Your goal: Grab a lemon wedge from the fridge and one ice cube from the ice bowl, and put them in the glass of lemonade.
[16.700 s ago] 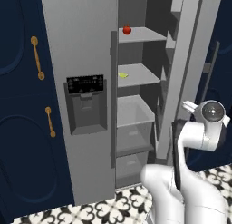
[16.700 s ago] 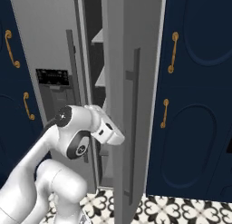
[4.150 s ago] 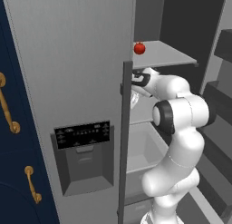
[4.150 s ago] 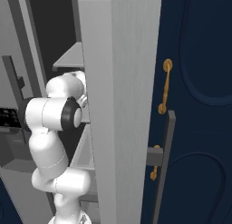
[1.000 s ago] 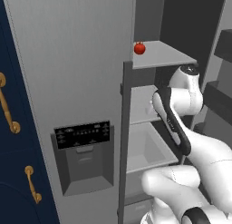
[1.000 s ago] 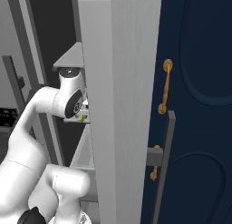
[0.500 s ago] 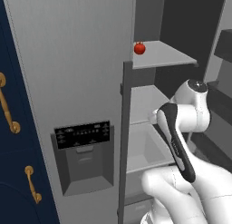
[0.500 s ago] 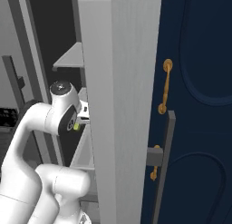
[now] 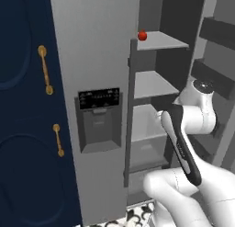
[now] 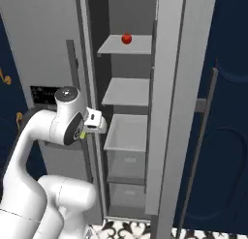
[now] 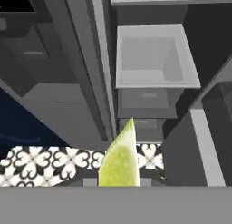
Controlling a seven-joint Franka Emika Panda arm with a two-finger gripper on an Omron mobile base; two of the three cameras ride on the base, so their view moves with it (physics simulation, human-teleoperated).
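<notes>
The fridge (image 10: 164, 88) stands open among navy cabinets, a small red fruit (image 10: 126, 38) on its top shelf. The hand (image 10: 97, 123) is clamped on the lemon wedge (image 11: 120, 157), just outside the shelves, the wedge's long axis running out along the fingers, tip pointing away toward the drawers.

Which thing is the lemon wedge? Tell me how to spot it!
Find the tall grey fridge with its door open. In front of its shelves the white arm's end effector pinches the lemon wedge, a tiny pale yellow-green pointed slice. The only other fruit is the round red fruit on the top shelf.
</notes>
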